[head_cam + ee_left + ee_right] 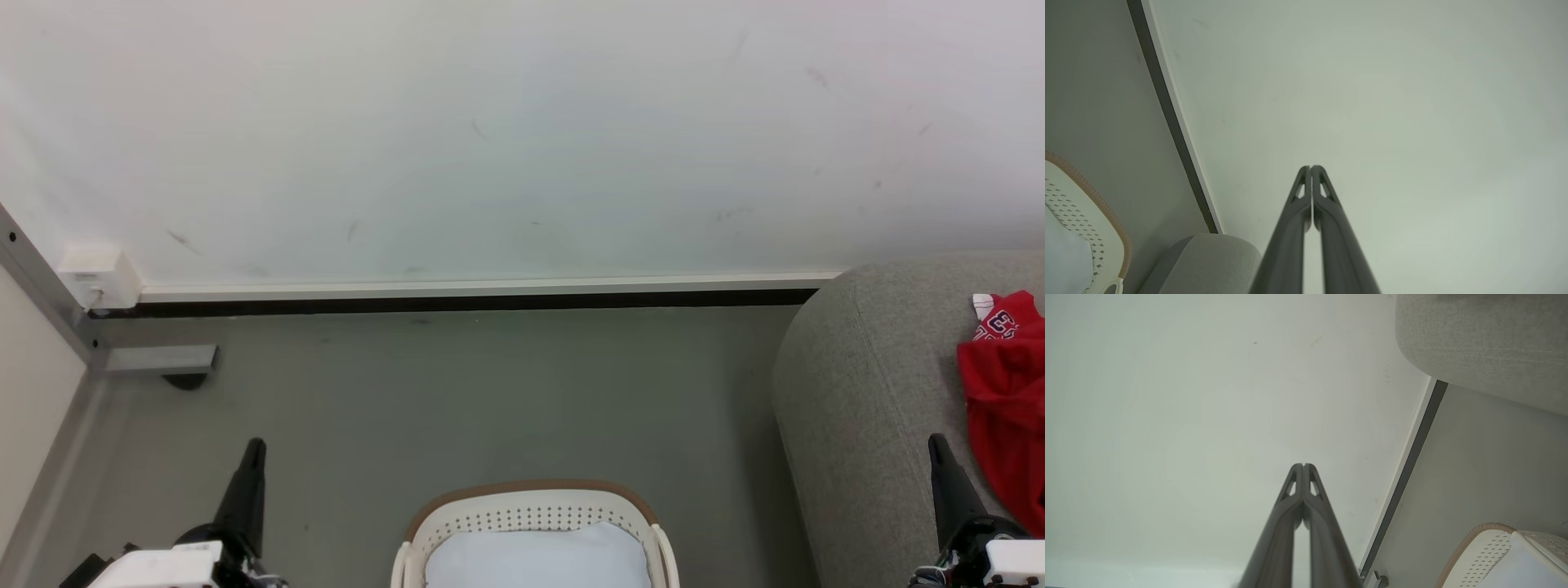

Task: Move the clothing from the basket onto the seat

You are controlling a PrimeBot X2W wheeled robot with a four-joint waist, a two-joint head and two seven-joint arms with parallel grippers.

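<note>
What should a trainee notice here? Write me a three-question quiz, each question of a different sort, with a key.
1. True or false: the red clothing lies on the seat.
2. The left gripper and the right gripper are: A open; B shut and empty; C shut on clothing.
3. Fill in: the basket stands on the ____.
Key: 1 true; 2 B; 3 floor.

The right gripper [1303, 467] pointed at the wall [1188, 416], fingertips pressed together; sofa [1482, 343] and basket [1486, 547] sat beside it.
</note>
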